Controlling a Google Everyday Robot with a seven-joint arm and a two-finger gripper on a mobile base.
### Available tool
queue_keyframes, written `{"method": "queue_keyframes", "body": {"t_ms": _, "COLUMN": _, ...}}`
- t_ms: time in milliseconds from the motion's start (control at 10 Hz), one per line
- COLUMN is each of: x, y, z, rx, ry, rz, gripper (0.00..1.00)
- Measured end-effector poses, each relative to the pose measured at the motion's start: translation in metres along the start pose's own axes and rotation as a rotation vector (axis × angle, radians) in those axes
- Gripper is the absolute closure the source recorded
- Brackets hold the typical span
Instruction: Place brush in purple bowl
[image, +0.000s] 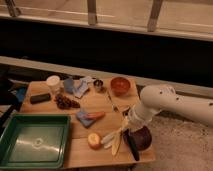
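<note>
The scene is dim with a warm, yellowish cast. Light falls from above onto the table (100, 107), and the white arm (170, 102) is the brightest thing. A black band behind the table swallows all detail. The gripper (131, 126), closed on the brush (133, 147) over the purple bowl (144, 139), sits in the arm's shadow. A faint sheen marks the green tray (35, 118).

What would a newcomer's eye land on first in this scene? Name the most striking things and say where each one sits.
The white arm stretched in from the right stands out first. Its gripper, low at front right, is shut on the black brush by the left side of the purple bowl. Next comes the big green tray at front left.
</note>
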Motion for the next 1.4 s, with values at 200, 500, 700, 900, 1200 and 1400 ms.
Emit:
{"method": "queue_keyframes", "body": {"t_ms": 200, "x": 0.0, "y": 0.001, "z": 0.0, "rx": 0.0, "ry": 0.001, "rz": -0.002, "gripper": 1.0}}
{"method": "queue_keyframes", "body": {"t_ms": 500, "x": -0.002, "y": -0.002, "z": 0.007, "rx": 0.02, "ry": 0.005, "rz": 0.009, "gripper": 1.0}}
{"method": "queue_keyframes", "body": {"t_ms": 700, "x": 0.0, "y": -0.012, "z": 0.012, "rx": 0.041, "ry": 0.007, "rz": 0.03, "gripper": 1.0}}
{"method": "queue_keyframes", "body": {"t_ms": 900, "x": 0.004, "y": -0.021, "z": 0.013, "rx": 0.058, "ry": 0.007, "rz": 0.05, "gripper": 1.0}}
{"method": "queue_keyframes", "body": {"t_ms": 1200, "x": 0.007, "y": -0.033, "z": 0.02, "rx": 0.066, "ry": 0.017, "rz": 0.084, "gripper": 1.0}}
{"method": "queue_keyframes", "body": {"t_ms": 1400, "x": 0.004, "y": -0.038, "z": 0.031, "rx": 0.072, "ry": 0.026, "rz": 0.099, "gripper": 1.0}}
